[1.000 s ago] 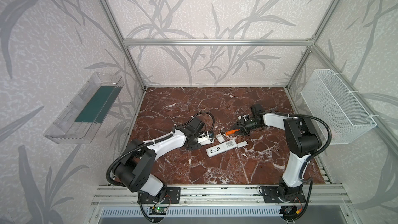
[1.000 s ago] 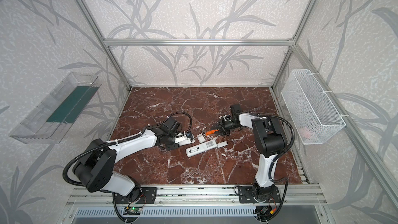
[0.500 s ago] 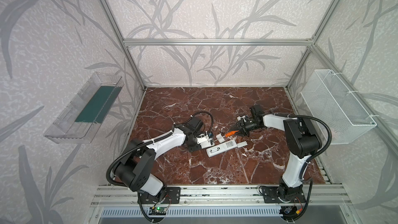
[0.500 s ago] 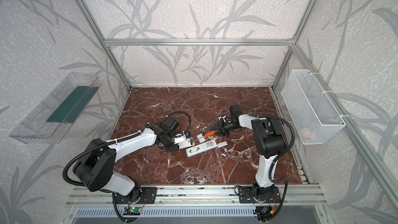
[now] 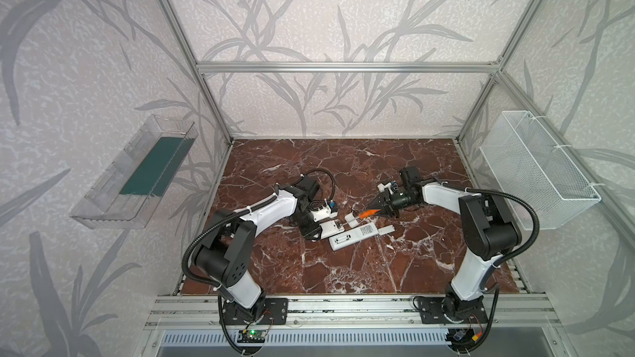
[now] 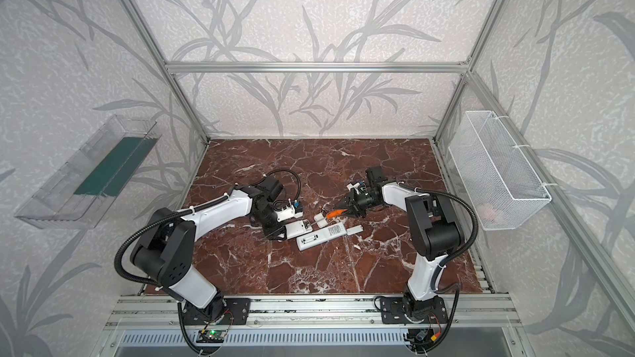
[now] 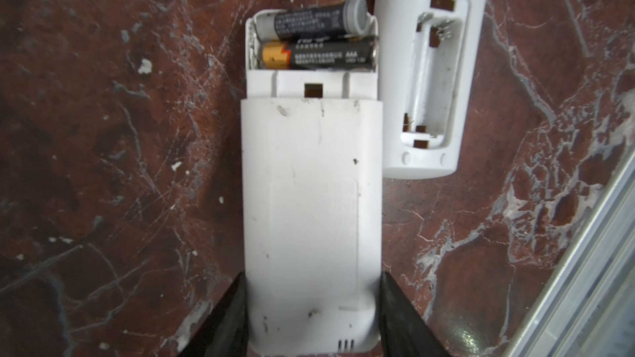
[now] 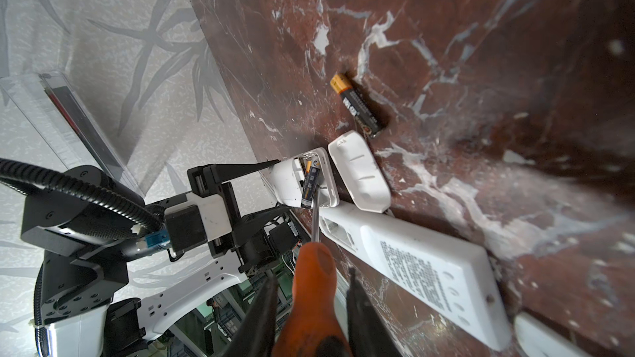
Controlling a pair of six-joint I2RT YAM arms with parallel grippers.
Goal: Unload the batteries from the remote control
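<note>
Two small dark batteries (image 7: 316,54) are left inside the short white plastic remote (image 7: 311,200). One of them, the raised battery (image 7: 309,22), is tipped up at one end. The thin metal tip of the orange-handled screwdriver (image 8: 312,286) is right against it. The flat battery (image 7: 316,54) lies down in its slot.

The left gripper (image 7: 312,317) squeezes the short remote from both sides and holds it on the red-brown marble table (image 5: 343,166). The right gripper (image 8: 309,303) is closed tight on the screwdriver handle. In both top views the screwdriver comes in from about two o'clock of the short remote.

A long white plastic remote (image 7: 433,73) lies just beside the short one, at about four o'clock. Its battery slot is empty. One loose battery (image 8: 357,108) lies on the table near a white plastic lid (image 8: 359,173).

I think the job is about half done. The long remote is empty. The short one has two batteries left to pop out, the raised one first.
</note>
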